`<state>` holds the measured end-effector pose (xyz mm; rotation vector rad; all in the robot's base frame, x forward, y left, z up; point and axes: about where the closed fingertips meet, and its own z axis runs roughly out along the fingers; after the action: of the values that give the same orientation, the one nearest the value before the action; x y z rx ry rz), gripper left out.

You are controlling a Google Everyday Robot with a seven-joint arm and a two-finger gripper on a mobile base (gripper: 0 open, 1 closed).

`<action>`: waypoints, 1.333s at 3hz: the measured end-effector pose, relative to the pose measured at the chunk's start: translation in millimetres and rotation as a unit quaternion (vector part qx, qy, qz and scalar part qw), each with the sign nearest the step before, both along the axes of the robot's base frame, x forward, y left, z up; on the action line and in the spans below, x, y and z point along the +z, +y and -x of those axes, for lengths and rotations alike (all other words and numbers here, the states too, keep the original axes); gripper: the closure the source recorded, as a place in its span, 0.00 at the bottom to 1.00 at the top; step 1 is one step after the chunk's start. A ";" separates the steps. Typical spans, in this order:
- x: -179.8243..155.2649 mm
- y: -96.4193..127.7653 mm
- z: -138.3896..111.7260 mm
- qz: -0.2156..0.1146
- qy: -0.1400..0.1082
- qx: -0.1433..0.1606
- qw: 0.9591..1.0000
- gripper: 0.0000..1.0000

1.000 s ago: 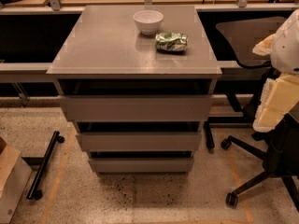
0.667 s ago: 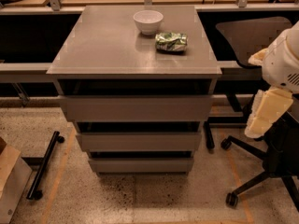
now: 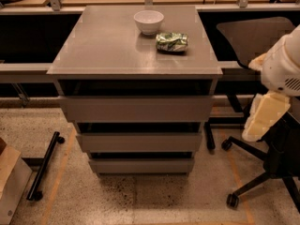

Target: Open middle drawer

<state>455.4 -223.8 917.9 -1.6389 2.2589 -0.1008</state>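
Barely under way: the middle drawer (image 3: 139,142) of a grey cabinet sits flush in its stack, between the taller-fronted top drawer (image 3: 136,109) and the thin bottom drawer (image 3: 140,166), with no part of its interior on show – by every visible sign it is shut. The robot's cream-coloured claw (image 3: 265,118) hangs off to the cabinet's right, in front of an office chair (image 3: 255,36), well apart from the drawer front and touching nothing; it is wide open. On the cabinet's top surface (image 3: 108,46) stand a white bowl (image 3: 148,21) and, just beside it, a crumpled green packet (image 3: 172,41). All of the job appears to remain – the approach, a hold on the handleless front, and the pull outward
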 end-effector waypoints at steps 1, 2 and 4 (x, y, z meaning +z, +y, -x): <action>-28.9 12.3 -2.9 -0.026 0.023 0.001 0.999 0.00; -68.5 28.0 -10.7 -0.079 0.039 0.020 0.996 0.00; -141.4 70.5 -34.8 -0.199 0.043 0.068 0.977 0.00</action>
<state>490.3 -153.3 776.5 -1.5921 2.0487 0.4351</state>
